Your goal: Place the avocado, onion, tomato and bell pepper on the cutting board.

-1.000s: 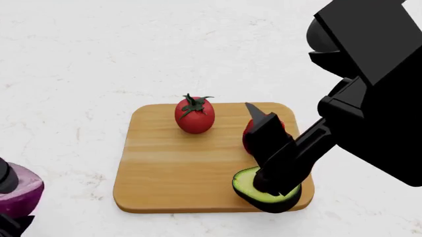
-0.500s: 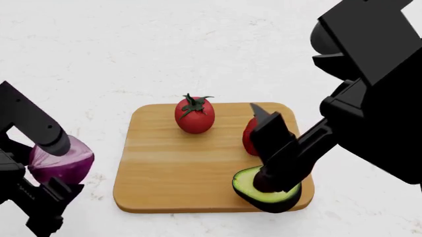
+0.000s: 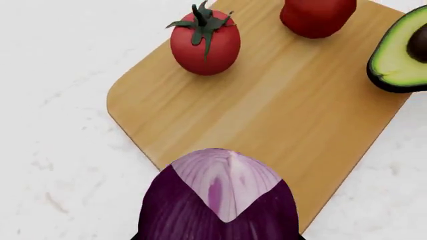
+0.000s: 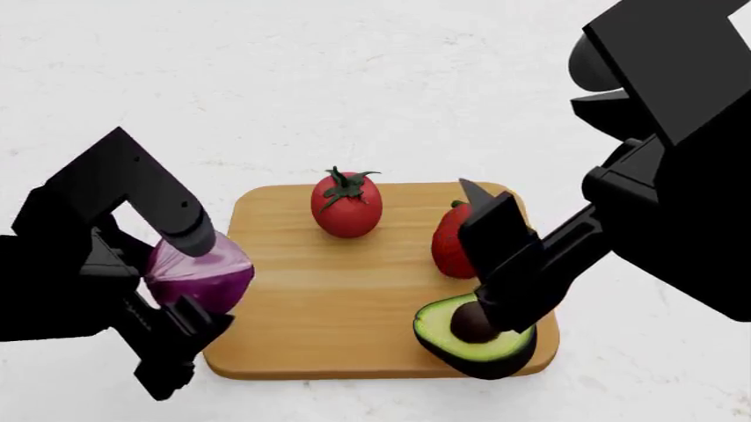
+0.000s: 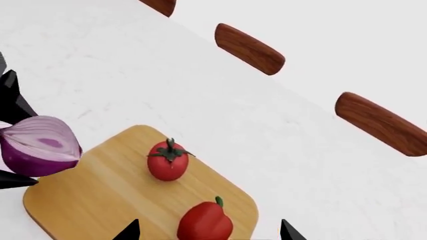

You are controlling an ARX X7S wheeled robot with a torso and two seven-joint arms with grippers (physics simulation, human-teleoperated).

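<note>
I am on the last of the four foods. My left gripper point(image 4: 176, 290) is squeezed tight on the shiny purple cut onion point(image 4: 197, 274), and I am holding it up in the air over the left edge of the light-brown wooden cutting board point(image 4: 305, 299). In the left wrist view the onion's pale striped face looks toward the board, with bare wood just past it.

The small round red tomato with its spiky green top point(image 4: 346, 204) sits at the back of the board. The taller red bell pepper point(image 4: 452, 242) stands near the right side, partly behind my right arm. The halved avocado with dark green skin and a brown pit point(image 4: 473, 338) lies at the front right corner.

My right gripper point(image 4: 499, 264) hangs high above the right side of the board. Its fingers are spread wide and hold nothing.

Next, I think I should move the onion a little more over the bare wood at the front left, well apart from the tomato. Then I should lower it softly and let go. It is cut in half, so it should not roll off the edge.
</note>
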